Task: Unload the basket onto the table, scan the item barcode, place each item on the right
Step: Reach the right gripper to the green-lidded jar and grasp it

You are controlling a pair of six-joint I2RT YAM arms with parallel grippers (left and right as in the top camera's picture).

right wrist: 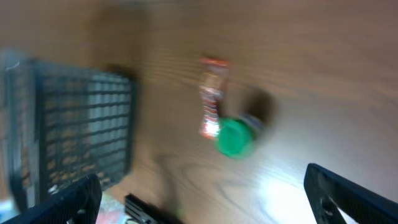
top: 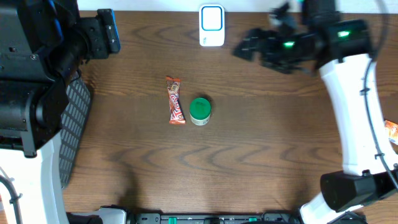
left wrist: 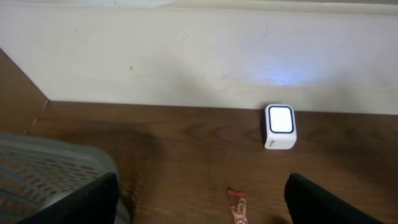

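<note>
A white barcode scanner with a blue-rimmed window stands at the table's far edge; it is also in the left wrist view. A red-orange candy bar lies mid-table, and a green-lidded small container rests right beside it. My left gripper hovers open at the far left with nothing between its fingers; the candy bar's tip shows ahead of it. My right gripper hangs open and empty to the right of the scanner. In the blurred right wrist view, the candy bar and the green lid are visible.
A grey mesh basket sits along the table's left side, also in the left wrist view and the right wrist view. An orange packet peeks in at the right edge. A pale wall runs behind the table.
</note>
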